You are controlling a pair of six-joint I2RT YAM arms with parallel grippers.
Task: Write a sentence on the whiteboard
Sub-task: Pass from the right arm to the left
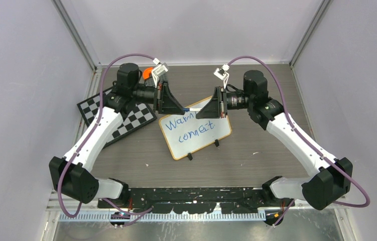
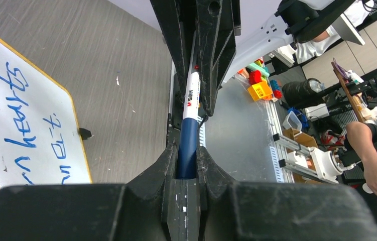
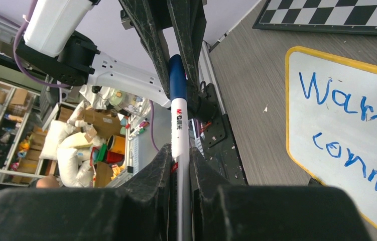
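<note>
The whiteboard (image 1: 199,141) stands at a slant at mid-table, and both grippers meet over its far edge with one marker (image 1: 191,109) between them

It sits askew on the grey table (image 1: 256,145), its two black feet towards the arms, just right of the checkered board (image 1: 126,118). The sentence (image 1: 192,128) runs in blue over two lines, "Warm hearts" above "connect", with part of the upper line hidden under the grippers. The left gripper (image 1: 182,109) is clamped tight on the marker's dark blue end. The right gripper (image 1: 200,110) is closed just as tight on its white barrel. The marker is level and clear of the board
</note>
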